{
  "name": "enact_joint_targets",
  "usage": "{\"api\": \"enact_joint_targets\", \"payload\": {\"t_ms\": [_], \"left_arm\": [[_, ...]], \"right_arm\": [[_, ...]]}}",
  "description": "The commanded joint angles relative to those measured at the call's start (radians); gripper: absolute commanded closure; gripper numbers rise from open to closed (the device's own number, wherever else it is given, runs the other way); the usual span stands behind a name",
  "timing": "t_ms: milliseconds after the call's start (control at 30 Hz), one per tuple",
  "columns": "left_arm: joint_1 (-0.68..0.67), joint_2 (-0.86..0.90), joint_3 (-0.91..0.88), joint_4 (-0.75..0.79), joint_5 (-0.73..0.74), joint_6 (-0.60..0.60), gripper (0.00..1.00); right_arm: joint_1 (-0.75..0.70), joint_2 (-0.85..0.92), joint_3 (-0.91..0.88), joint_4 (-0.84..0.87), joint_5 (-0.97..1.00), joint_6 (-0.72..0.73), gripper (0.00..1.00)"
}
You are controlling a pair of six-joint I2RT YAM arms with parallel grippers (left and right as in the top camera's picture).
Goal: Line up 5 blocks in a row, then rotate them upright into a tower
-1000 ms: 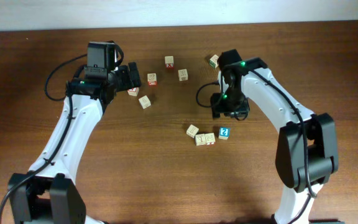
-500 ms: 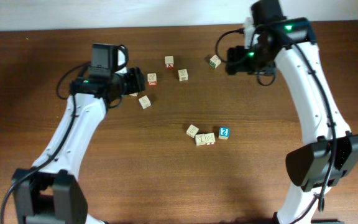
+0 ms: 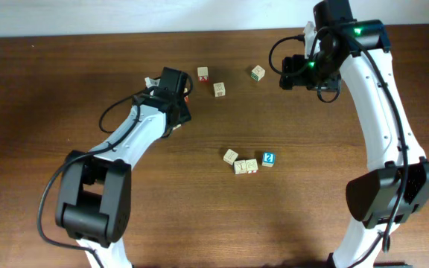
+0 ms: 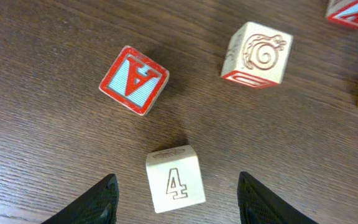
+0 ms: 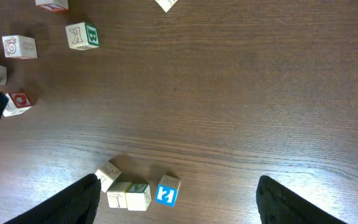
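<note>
Brown wooden table (image 3: 199,223), two arms over it. Landmark is the blue 2 block (image 3: 269,158), lying near the table's middle with its white numeral up. The three pale blocks (image 3: 240,167) sit in a loose row just beside the blue 2 block on its left; cannot tell whether the nearest one touches it. In the overhead view the left gripper (image 3: 179,112) is well apart from the blue 2 block, up and to the left of it, low over the table. Its pincer is wide: the fingers (image 4: 98,202) stand either side of the 4 block (image 4: 174,180) with a gap on each side, nothing gripped. The 4 block rests flat, numeral face up, slightly skewed. Beyond it in the left wrist view are a red A block (image 4: 134,79) turned cornerwise and a spiral block (image 4: 257,55) with a red lower side, both apart from the 4 block and from each other. The right gripper (image 3: 289,76) is up and slightly right of the blue 2 block, well apart, raised off the table. Its pincer is wide and holds nothing. The green-print block (image 3: 257,72) lies almost straight up from the blue 2 block, just left of the right gripper. The red X block (image 3: 202,73) and a plain pale block (image 3: 219,89) lie up-left of the blue 2 block, between the two grippers.
</note>
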Motion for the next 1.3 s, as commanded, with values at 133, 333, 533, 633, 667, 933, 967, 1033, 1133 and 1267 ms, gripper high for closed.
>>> {"api": "enact_joint_targets", "payload": {"t_ms": [133,333,533,633,667,933,967,1033,1133,1267], "left_arm": [[0.002,0.075,0.013,0.027,0.007,-0.017,0.54],[0.002,0.090,0.013,0.034,0.003,-0.016,0.77],[0.002,0.065,0.018,-0.017,0.111,0.072,0.79],[0.002,0.017,0.019,-0.042,0.264,0.212,0.74],[-0.001,0.000,0.019,-0.065,0.341,0.266,0.73],[-0.130,-0.010,0.019,-0.330,0.397,0.509,0.76],[-0.160,-0.010,0.019,-0.327,0.397,0.586,0.75],[-0.179,-0.010,0.019,-0.326,0.388,0.645,0.72],[-0.190,-0.010,0.019,-0.325,0.298,0.698,0.71],[-0.190,-0.010,0.019,-0.302,0.291,0.866,0.63]], "right_arm": [[0.010,-0.003,0.005,0.000,0.005,-0.021,0.20],[0.010,-0.003,0.005,0.003,0.005,-0.041,0.20],[0.010,-0.003,0.005,0.003,0.005,-0.041,0.20],[0.010,-0.003,0.005,0.003,0.005,-0.041,0.20],[0.010,-0.003,0.005,0.003,0.005,-0.041,0.20],[0.010,-0.003,0.005,0.003,0.005,-0.040,0.20],[0.010,-0.003,0.005,0.000,0.005,-0.041,0.20],[0.010,-0.003,0.005,-0.006,0.005,-0.041,0.20],[0.010,-0.003,0.005,-0.008,0.005,-0.041,0.20],[0.010,-0.003,0.005,-0.008,0.005,-0.041,0.20]]}}
